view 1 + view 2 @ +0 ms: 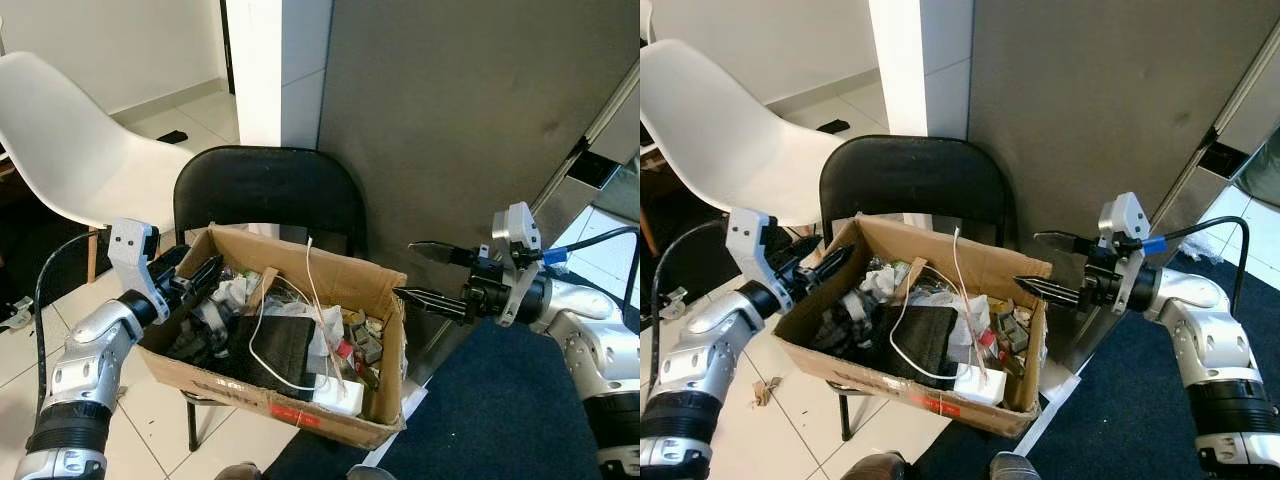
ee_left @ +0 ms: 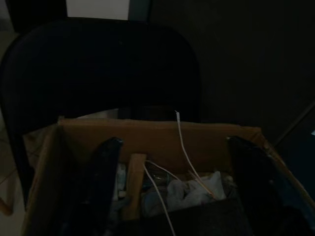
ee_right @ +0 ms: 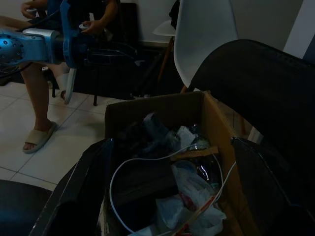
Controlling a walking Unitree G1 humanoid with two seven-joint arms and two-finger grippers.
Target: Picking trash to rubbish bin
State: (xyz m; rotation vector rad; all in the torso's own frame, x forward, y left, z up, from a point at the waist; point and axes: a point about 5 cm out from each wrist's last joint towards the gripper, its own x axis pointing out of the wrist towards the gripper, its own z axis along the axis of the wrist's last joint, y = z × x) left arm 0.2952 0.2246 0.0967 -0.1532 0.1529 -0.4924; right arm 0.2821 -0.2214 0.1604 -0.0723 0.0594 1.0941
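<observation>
Both grippers gape wide and empty: left gripper (image 1: 196, 276) at the cardboard box's (image 1: 290, 408) left end, right gripper (image 1: 428, 272) just beyond its far corner. Between them, trash (image 1: 300, 335) fills the box, seated on a black chair (image 1: 265, 190).

A black folding chair (image 1: 265, 190) stands on the pale tiled floor (image 1: 20, 350) and carries an open cardboard box (image 1: 300, 405) on its seat. The box overhangs the seat toward the camera. Just beside the chair on the robot's left stands a white plastic chair (image 1: 70, 140). A dark blue carpet (image 1: 500, 410) covers the floor on the right.
</observation>
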